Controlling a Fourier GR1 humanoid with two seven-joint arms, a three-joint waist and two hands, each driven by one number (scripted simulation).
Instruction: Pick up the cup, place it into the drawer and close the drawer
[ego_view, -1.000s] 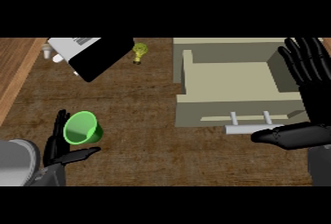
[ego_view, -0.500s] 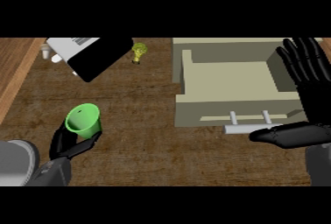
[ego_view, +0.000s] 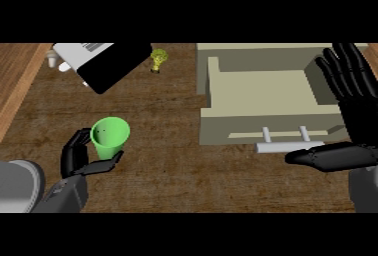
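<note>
1. The left robot hand (ego_view: 77, 157) is at the near left, its fingers and thumb curled round the lower part of the green cup (ego_view: 109, 136).
2. The cup is tilted, so its open mouth shows as a bright green oval above the fingers; it is over the dark wood-grain table (ego_view: 170, 165), well apart from the drawer.
3. The drawer (ego_view: 262, 97) stands open at the far right, a beige box with a pale inside; its front carries a light bar handle (ego_view: 284, 145) on two posts.
4. The right robot hand (ego_view: 347, 82) is at the right edge, open with fingers straight and pointing away, thumb stretched out beside the handle, holding nothing.
5. At the far left lies a black-and-white device (ego_view: 103, 62); the grey marks on its white part are too small to read.
6. A small yellow-green object (ego_view: 158, 57) stands just right of it.
</note>
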